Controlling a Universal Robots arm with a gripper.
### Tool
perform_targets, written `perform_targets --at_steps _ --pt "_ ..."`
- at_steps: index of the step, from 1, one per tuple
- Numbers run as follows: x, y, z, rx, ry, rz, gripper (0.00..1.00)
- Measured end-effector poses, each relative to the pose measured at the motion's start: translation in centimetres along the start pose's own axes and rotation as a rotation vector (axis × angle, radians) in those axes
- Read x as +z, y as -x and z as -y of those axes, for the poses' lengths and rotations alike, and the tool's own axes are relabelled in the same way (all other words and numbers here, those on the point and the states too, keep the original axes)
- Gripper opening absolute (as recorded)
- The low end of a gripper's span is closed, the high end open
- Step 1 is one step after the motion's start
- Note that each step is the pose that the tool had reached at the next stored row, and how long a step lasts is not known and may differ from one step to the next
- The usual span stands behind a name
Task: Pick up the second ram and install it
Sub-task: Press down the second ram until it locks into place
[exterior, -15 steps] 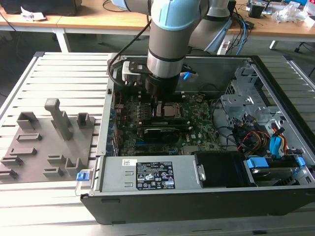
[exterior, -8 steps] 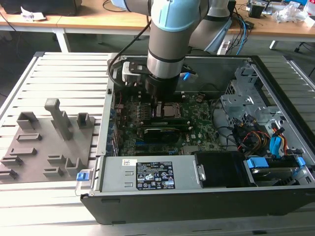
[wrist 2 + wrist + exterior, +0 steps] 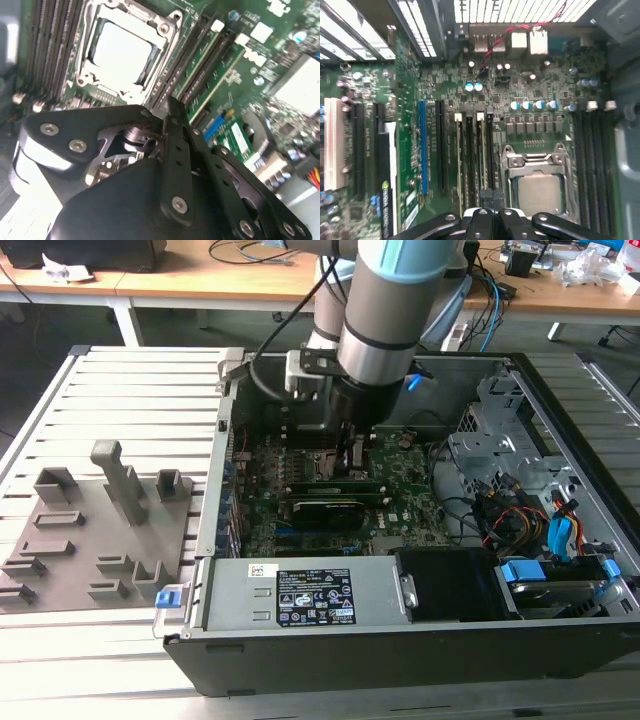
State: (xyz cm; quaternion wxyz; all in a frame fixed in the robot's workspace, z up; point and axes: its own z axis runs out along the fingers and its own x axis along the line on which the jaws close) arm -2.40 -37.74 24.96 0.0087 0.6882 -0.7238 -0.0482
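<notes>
The second ram [image 3: 482,160] stands edge-up in a motherboard slot beside the processor socket [image 3: 537,190], with another stick [image 3: 459,160] next to it. My gripper [image 3: 492,198] is down inside the computer case, its two black fingers closed together over the middle of that stick. In the second wrist view the gripper [image 3: 172,106] has its fingertips by the middle of the ram slots [image 3: 197,60]. In the exterior view the gripper [image 3: 355,455] reaches the motherboard [image 3: 400,500] just above the two dark sticks [image 3: 335,483]. I cannot tell whether the fingers pinch the stick or just rest on it.
The grey slotted holder tray [image 3: 100,530] lies on the slatted table at the exterior view's left, outside the case. Around the gripper are a graphics card [image 3: 325,512], the power supply [image 3: 300,595], a drive cage [image 3: 500,440], loose cables [image 3: 500,515] and the case wall [image 3: 225,440].
</notes>
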Motion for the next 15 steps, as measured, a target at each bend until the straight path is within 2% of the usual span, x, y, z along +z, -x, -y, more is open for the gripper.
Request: perform_targets --at_steps 3,4,5,6,8,15 --pt "-2.22 0.12 -0.17 0.000 0.0000 0.0001 0.11" --pt "-2.66 0.14 -0.21 0.000 0.0000 0.0000 0.11" --pt "-3.51 0.19 -0.28 0.000 0.0000 0.0001 0.11" --pt "-3.91 0.21 -0.32 0.000 0.0001 -0.0001 0.11" --pt "-4.25 0.23 -0.34 0.000 0.0000 0.0001 0.11" --pt "-4.36 0.23 -0.35 0.000 0.0000 0.0000 0.11"
